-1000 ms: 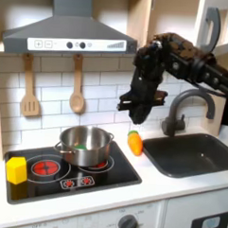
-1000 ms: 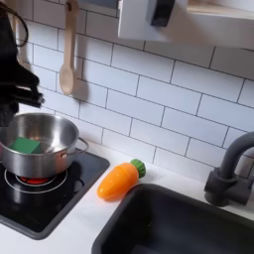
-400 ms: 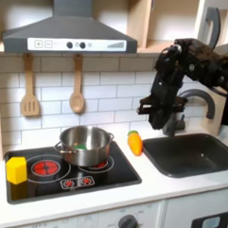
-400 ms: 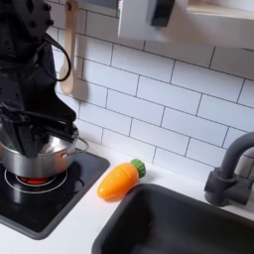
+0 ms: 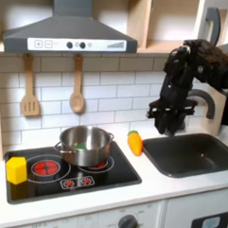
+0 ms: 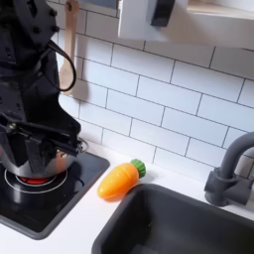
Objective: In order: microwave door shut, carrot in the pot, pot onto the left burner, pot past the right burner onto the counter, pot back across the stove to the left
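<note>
Carrot (image 5: pixel 134 143): orange w/ green top, lying on pale tabletop (image 5: pixel 130 197) betw. stove (image 5: pixel 122 170) and sink, just off stove's edge; in the second exterior view (image 6: pixel 119 180) green end points to tiled wall. Pot (image 5: pixel 85 147): shiny steel, upright on the burner at the first exterior view's right; green item inside. Stove: black, two red rings.
</note>
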Tool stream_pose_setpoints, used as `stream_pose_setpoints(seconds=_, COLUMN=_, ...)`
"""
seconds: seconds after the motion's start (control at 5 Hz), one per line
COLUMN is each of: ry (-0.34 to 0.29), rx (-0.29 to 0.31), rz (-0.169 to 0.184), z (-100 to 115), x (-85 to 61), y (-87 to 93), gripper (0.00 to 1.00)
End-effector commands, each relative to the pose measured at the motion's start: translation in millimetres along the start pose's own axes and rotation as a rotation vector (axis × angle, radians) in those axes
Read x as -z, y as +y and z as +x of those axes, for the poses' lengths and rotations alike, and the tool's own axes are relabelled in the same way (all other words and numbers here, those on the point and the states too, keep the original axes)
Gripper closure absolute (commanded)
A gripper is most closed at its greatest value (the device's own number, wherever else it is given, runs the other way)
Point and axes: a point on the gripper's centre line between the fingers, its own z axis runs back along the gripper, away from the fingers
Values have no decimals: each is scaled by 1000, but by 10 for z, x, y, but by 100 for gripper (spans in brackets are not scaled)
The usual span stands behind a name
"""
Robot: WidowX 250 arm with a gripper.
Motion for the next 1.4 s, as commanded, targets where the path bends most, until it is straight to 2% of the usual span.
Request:
stream_pose_setpoints(seconds=0.0, ry=30, rx=64, rz=-23, z=-127, x=-3, y=-239, gripper=0)
stream_pose_setpoints(seconds=0.6, ry=36, rx=217, rz=-74, z=-135, x=-17, y=-760, gripper=0)
stream_pose_setpoints(seconds=1.2, ry=17, rx=343, rz=-96, z=21, x=-13, y=-1179, gripper=0)
